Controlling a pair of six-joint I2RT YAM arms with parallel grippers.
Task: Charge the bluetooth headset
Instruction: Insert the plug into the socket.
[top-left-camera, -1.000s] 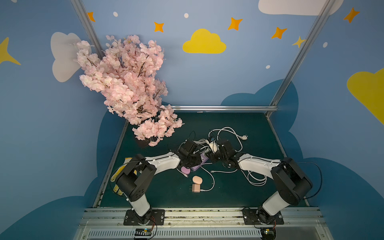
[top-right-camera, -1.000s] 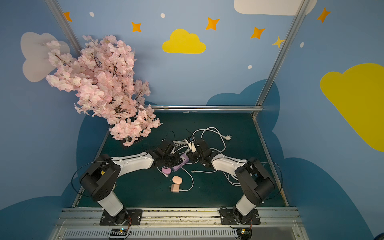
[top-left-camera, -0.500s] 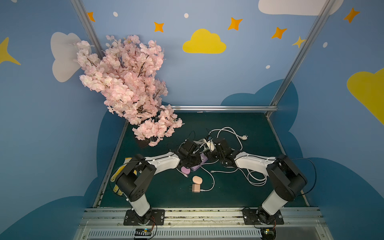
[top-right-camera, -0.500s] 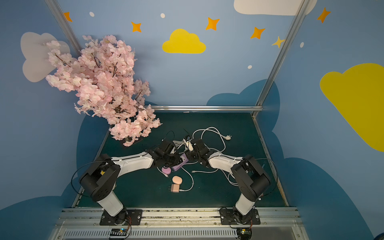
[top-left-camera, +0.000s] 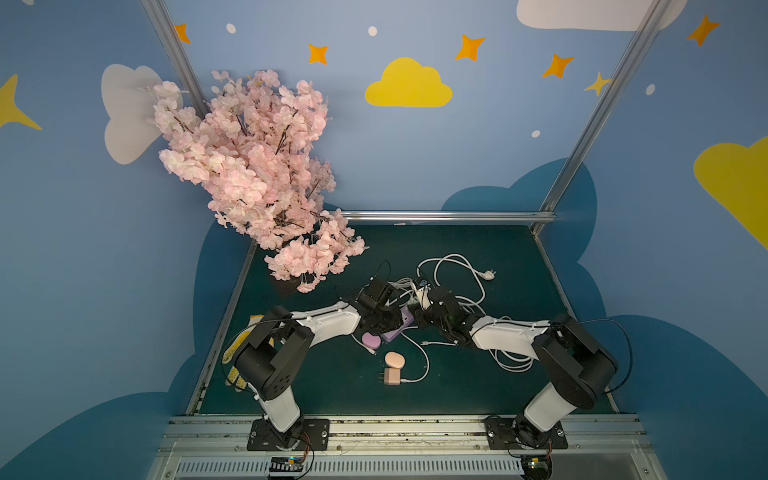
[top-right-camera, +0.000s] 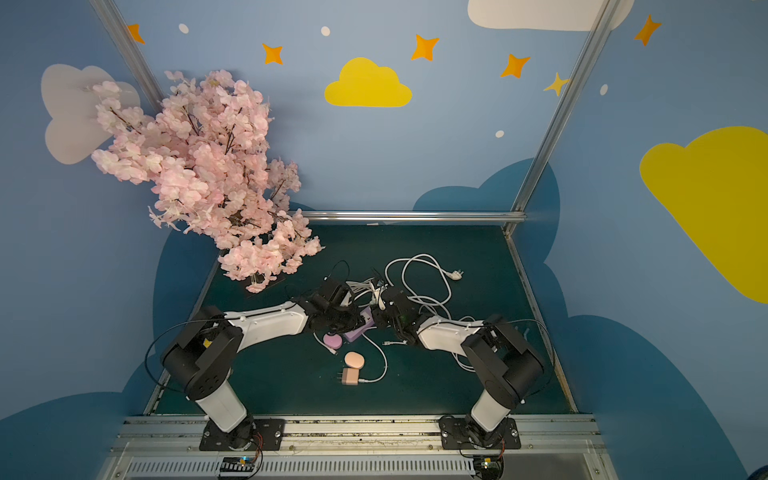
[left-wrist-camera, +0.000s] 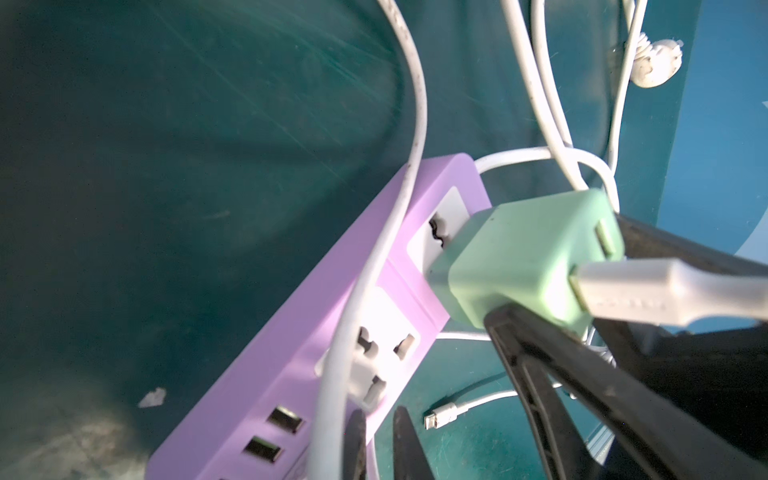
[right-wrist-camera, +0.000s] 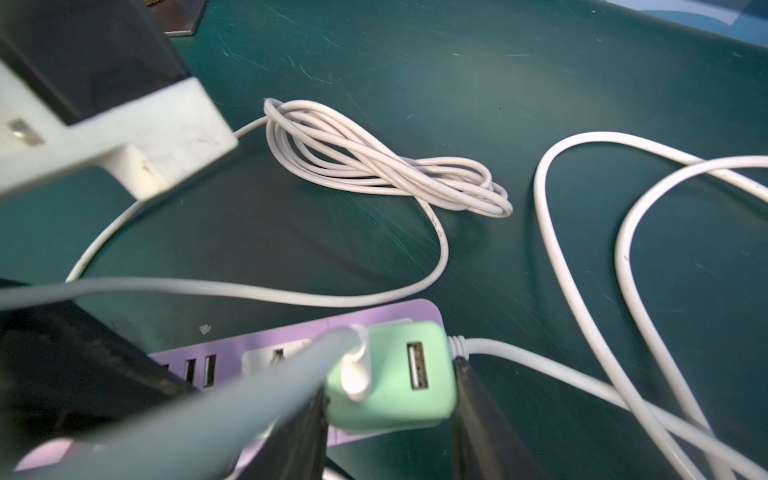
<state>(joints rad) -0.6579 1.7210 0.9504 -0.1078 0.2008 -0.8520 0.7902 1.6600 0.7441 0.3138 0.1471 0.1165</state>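
While R hand (right-wrist-camera: 390, 399) pinches green USB charger (left-wrist-camera: 519, 257) against purple power strip (left-wrist-camera: 299, 332), L hand (left-wrist-camera: 378, 419) is nearly pressed together beside it. Next: seat prongs squarely. Peach oval case (top-left-camera: 394, 359), likely the headset, lies on desk (top-left-camera: 332, 395) in front of both hands.

Blue walls (top-left-camera: 415, 166), yellow clouds (top-left-camera: 408, 85), orange stars (top-left-camera: 469, 46); dark green mat (top-left-camera: 436, 245); blossom tree (top-left-camera: 253, 166)
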